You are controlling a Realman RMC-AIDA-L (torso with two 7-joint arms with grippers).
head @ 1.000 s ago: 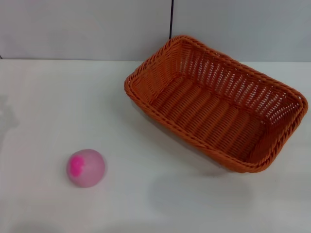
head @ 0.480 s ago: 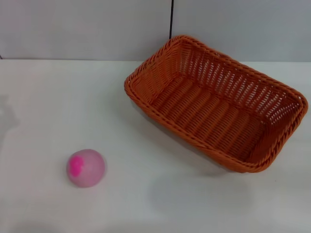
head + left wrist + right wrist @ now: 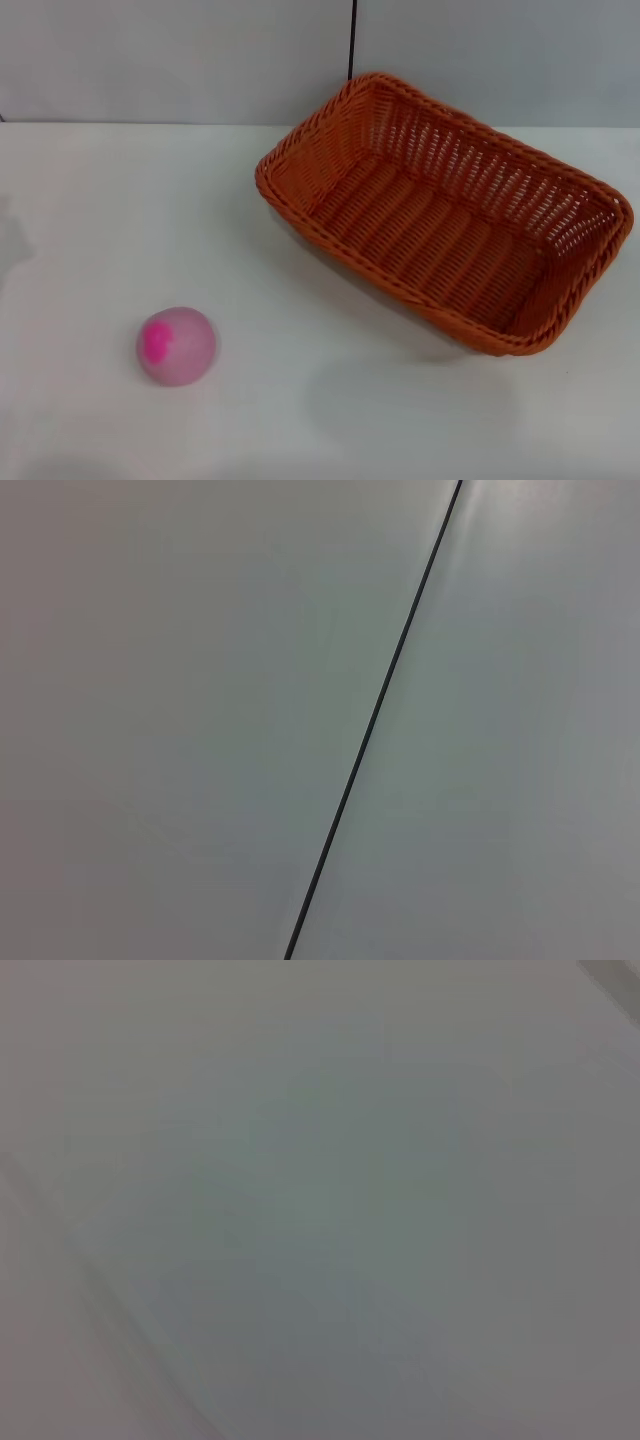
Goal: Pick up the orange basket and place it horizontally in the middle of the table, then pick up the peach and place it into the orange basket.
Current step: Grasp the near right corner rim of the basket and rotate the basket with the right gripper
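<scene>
No gripper or fingers showed in any view, so their state could not be told. The orange basket (image 3: pixel 445 215) sat skewed at the far right of the table (image 3: pixel 100 220), the peach (image 3: pixel 176 346) well apart, near left. Judged: basket pickup not begun; next, reach its rim.

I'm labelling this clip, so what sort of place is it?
Probably a lab or test bench: a plain glossy white tabletop against bare grey wall panels, holding only a rectangular orange wicker basket and a pale pink toy peach.
</scene>
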